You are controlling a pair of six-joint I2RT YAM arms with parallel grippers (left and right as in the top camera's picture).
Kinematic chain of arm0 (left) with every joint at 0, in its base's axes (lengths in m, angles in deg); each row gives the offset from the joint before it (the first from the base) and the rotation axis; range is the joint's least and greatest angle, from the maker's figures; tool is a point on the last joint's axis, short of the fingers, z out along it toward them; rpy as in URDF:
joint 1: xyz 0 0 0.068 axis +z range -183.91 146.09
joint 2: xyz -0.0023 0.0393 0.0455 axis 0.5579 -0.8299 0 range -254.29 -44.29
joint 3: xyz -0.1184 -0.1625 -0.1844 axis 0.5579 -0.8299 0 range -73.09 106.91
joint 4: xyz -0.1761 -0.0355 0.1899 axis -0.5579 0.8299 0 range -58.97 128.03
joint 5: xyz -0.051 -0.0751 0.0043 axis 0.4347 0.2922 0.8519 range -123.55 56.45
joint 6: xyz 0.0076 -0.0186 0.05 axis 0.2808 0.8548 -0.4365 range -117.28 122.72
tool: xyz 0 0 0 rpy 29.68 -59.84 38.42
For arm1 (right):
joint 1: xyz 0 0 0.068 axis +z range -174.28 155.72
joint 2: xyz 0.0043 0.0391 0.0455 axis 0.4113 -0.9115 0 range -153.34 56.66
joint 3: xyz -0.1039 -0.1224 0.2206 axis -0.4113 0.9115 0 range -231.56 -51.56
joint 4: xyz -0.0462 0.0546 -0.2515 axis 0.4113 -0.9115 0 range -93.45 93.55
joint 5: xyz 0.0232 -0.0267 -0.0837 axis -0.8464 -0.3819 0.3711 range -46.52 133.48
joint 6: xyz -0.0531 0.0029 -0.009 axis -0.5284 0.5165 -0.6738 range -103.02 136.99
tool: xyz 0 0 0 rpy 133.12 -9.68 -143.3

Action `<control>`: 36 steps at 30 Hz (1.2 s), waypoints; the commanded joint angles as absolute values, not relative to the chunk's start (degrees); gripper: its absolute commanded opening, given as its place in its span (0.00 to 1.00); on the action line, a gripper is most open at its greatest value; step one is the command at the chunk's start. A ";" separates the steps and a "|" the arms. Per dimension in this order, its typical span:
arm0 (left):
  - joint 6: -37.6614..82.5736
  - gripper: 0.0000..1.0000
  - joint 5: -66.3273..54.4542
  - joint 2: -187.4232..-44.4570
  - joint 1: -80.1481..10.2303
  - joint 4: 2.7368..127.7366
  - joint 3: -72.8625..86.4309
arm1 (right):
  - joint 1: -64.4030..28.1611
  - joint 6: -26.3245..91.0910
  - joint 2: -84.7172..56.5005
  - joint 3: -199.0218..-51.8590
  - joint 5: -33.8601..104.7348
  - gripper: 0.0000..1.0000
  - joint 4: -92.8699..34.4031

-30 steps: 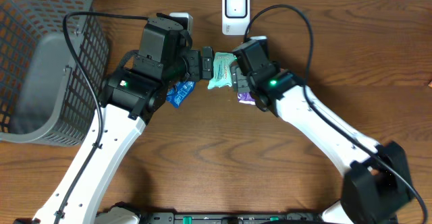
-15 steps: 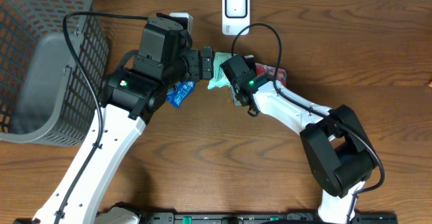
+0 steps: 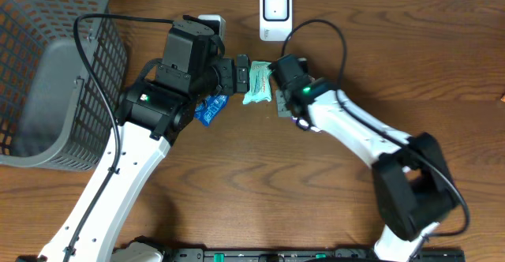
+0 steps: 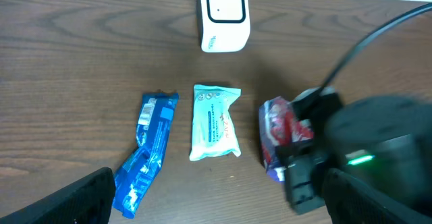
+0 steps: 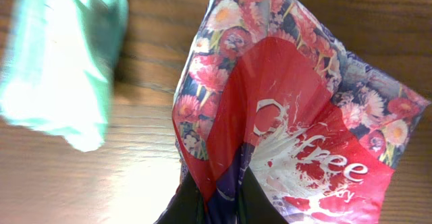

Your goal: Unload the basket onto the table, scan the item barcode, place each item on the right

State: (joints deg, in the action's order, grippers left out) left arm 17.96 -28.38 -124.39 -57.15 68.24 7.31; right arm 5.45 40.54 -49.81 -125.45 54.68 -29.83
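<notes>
1. Red floral-printed plastic packet: your right-wrist view shows white lettering on its red panel and flowers around the border. On your left-wrist view it sits just right of the mint packet, partly behind the right arm's black wrist. You cannot tell whether it rests on the wood or is clear of it.
2. Right gripper: its dark fingers are closed, pinching the packet's lower edge. From overhead you find it just beside the mint packet's right edge.
3. White box-shaped scanner: upright at the far edge of the table, beyond the packets and apart from them. You see a dark-outlined window on its face.
4. Mint-green plastic packet: flat on the wood between the blue and floral packets, touching neither.
5. Blue foil packet: flat and slightly tilted, to the left of the mint packet.
6. Left gripper: jaws spread wide and empty, hovering above the packets. Overhead it points at the mint packet's left edge.
7. Grey wire-mesh basket: at your far left, well apart from the packets.
8. Brown wooden table: bears all items listed.
</notes>
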 commanded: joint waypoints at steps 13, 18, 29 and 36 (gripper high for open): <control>18.25 0.98 -29.10 -124.56 -56.96 68.35 8.40 | -22.66 37.59 -44.61 -125.47 -13.77 0.01 -30.01; 18.25 0.98 -29.10 -124.56 -56.96 68.35 8.40 | -26.63 35.53 -49.72 -121.54 -37.07 0.01 -25.38; 18.25 0.98 -29.10 -124.56 -56.96 68.35 8.40 | -29.26 35.47 -60.04 -119.24 -30.80 0.01 -23.58; 18.25 0.98 -29.10 -124.56 -56.96 68.35 8.40 | -33.93 33.69 -59.34 -119.29 -9.18 0.13 -31.67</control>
